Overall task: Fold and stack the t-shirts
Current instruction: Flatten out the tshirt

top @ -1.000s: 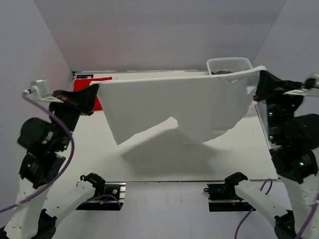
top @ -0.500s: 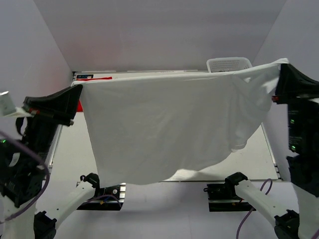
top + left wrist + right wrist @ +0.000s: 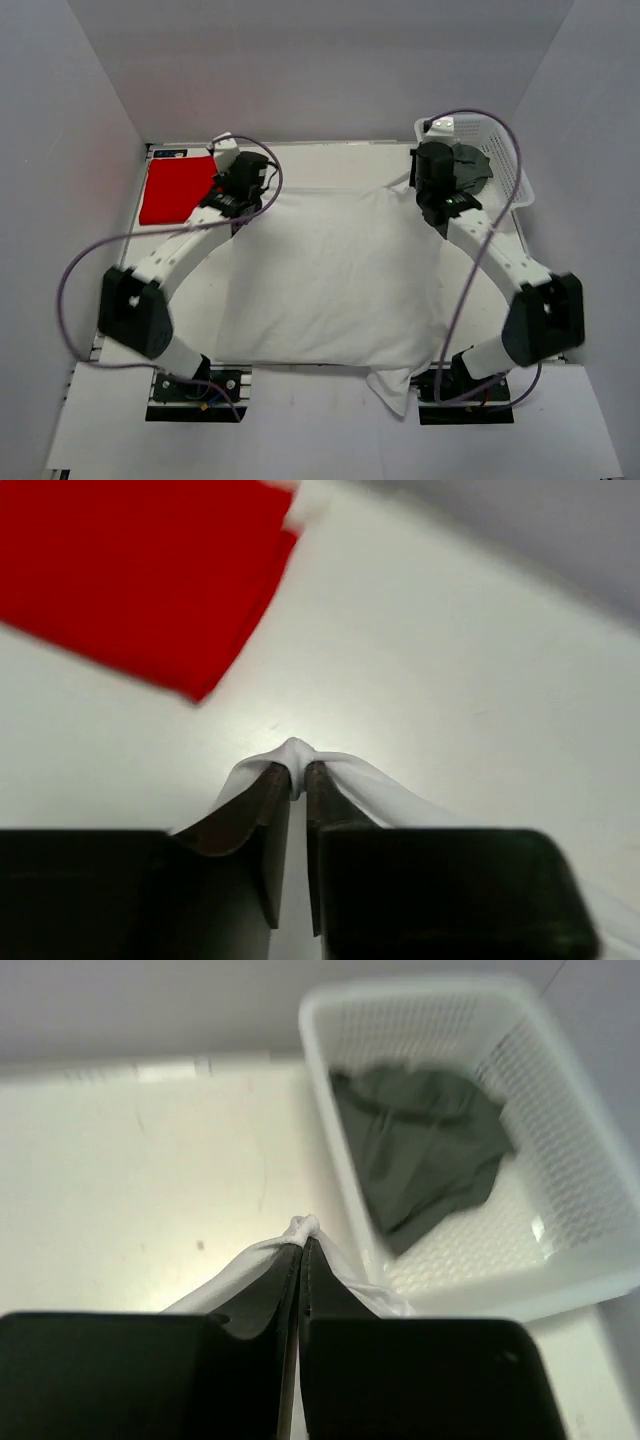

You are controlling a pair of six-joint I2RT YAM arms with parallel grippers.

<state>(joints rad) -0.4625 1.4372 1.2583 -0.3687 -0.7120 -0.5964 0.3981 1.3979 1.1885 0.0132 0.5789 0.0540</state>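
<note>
The white t-shirt [image 3: 330, 275] is spread across the middle of the table, its near hem hanging over the front edge. My left gripper [image 3: 243, 193] is starting to open on its far left corner [image 3: 295, 752]. My right gripper [image 3: 428, 193] is shut on its far right corner [image 3: 305, 1228]. The red t-shirt [image 3: 178, 188] lies folded at the far left, and shows in the left wrist view [image 3: 140, 575]. The dark grey-green t-shirt [image 3: 470, 168] lies crumpled in the basket, also seen in the right wrist view [image 3: 420, 1145].
The white lattice basket [image 3: 513, 165] stands at the far right corner; its wall [image 3: 340, 1110] is just right of my right gripper. Grey walls close in the table on three sides.
Both arms have swung from high and wide, holding the white shirt up in the air, down and forward to the far side of the table. The shirt is now spread out, its far edge still held above the table.
</note>
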